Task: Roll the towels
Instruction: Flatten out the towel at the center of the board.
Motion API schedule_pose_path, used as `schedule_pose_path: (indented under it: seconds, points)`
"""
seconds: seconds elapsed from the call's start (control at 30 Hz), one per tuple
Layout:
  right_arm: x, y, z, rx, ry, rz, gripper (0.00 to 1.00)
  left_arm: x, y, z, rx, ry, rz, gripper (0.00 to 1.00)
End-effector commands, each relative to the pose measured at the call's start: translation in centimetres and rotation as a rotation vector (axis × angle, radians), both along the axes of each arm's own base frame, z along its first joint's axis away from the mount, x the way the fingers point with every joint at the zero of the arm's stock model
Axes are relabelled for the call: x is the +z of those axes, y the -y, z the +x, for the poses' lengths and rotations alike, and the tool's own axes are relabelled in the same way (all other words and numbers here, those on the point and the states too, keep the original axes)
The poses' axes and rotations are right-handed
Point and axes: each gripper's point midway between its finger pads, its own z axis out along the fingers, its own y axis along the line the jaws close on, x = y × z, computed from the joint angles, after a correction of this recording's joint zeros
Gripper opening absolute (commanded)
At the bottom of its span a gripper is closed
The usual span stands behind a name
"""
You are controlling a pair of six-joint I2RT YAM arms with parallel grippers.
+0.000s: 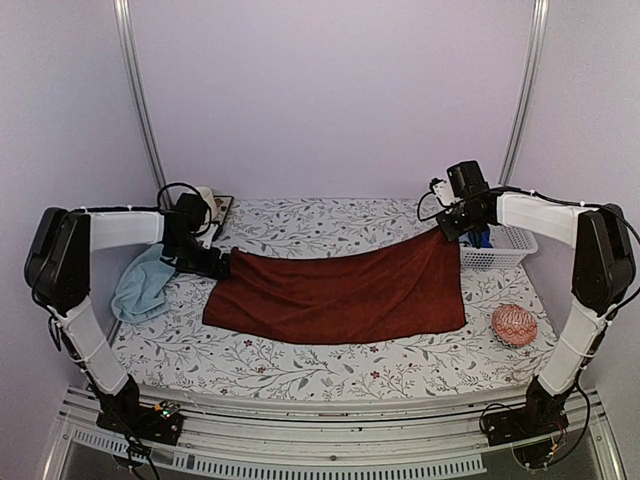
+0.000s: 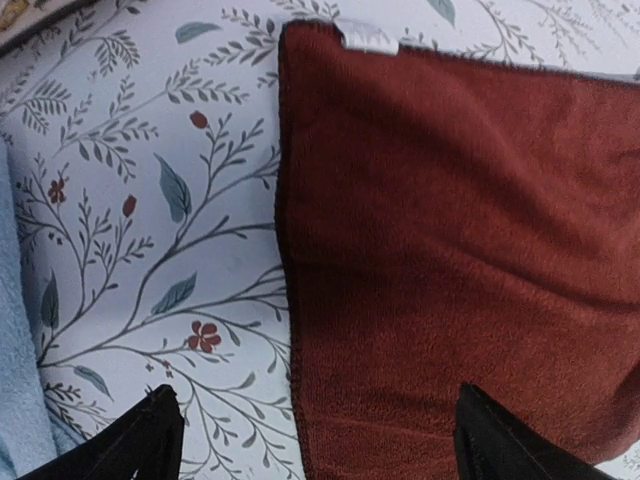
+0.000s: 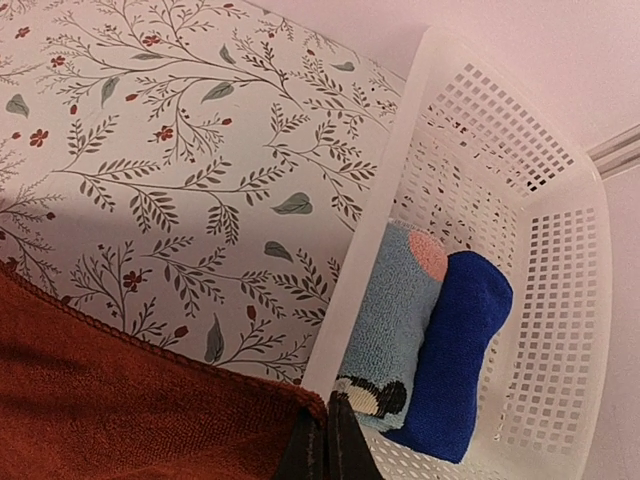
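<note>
The dark maroon towel (image 1: 340,290) lies spread across the middle of the table. Its right far corner is lifted, and my right gripper (image 1: 445,228) is shut on that corner (image 3: 315,405) beside the basket. My left gripper (image 1: 222,264) hovers open over the towel's left edge (image 2: 290,300). Its fingertips (image 2: 150,440) stand wide apart with nothing held between them. A white tag (image 2: 368,37) shows at that towel's far left corner. The pale light blue towel (image 1: 145,283) lies crumpled at the table's left side, and its edge (image 2: 15,350) shows in the left wrist view.
A white mesh basket (image 1: 505,245) at the back right holds a rolled light blue cloth (image 3: 395,320) and a rolled dark blue cloth (image 3: 460,350). An orange-pink patterned ball (image 1: 514,325) sits at the right. A small dark-framed object (image 1: 215,210) lies at the back left.
</note>
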Motion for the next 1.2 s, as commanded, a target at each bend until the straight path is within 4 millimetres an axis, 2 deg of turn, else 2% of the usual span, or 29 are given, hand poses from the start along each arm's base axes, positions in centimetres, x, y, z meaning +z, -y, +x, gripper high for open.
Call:
schedule_pose_path:
  seconds: [0.0,0.13,0.27,0.37,0.57,0.67,0.87,0.9,0.97,1.03,1.07,1.17]
  points:
    - [2.5,1.2,0.1,-0.065,0.065,-0.013,0.01,-0.9,-0.4,-3.2,0.019,-0.094,0.041,0.92]
    - [3.2,1.0,0.1,-0.061,0.086,0.003,0.02,-2.2,-0.6,-4.1,0.028,-0.147,0.087,0.91]
    - [3.8,0.8,0.0,-0.051,0.097,0.019,0.02,-4.0,-1.1,-5.4,0.040,-0.226,0.153,0.83]
    - [4.1,0.6,-0.2,-0.044,0.104,0.029,0.02,-4.4,-1.7,-6.5,0.036,-0.253,0.215,0.81]
    - [4.7,0.3,-0.4,-0.025,0.109,0.055,0.02,-5.7,-4.1,-9.3,0.041,-0.340,0.356,0.76]
    - [4.3,0.0,-0.7,-0.011,0.091,0.063,0.02,-5.9,-5.7,-10.2,0.058,-0.363,0.440,0.68]
    - [2.5,-1.3,-2.1,0.035,0.028,0.075,0.02,-5.7,-6.1,-10.2,0.074,-0.373,0.463,0.62]
    - [2.3,-1.5,-2.3,0.040,0.020,0.068,0.02,-5.8,-6.1,-10.2,0.073,-0.377,0.462,0.63]
    - [2.0,-1.8,-2.5,0.051,0.011,0.062,0.02,-5.7,-5.8,-10.1,0.064,-0.377,0.447,0.74]
    - [1.9,-1.9,-2.6,0.053,0.004,0.058,0.02,-4.7,-5.2,-9.3,0.070,-0.349,0.404,0.91]
    - [2.0,-2.0,-2.6,0.054,0.001,0.058,0.02,-3.7,-4.7,-8.5,0.068,-0.314,0.373,0.96]
    - [2.0,-2.1,-2.5,0.053,-0.005,0.050,0.02,0.1,-3.3,-4.1,0.095,-0.165,0.246,0.97]
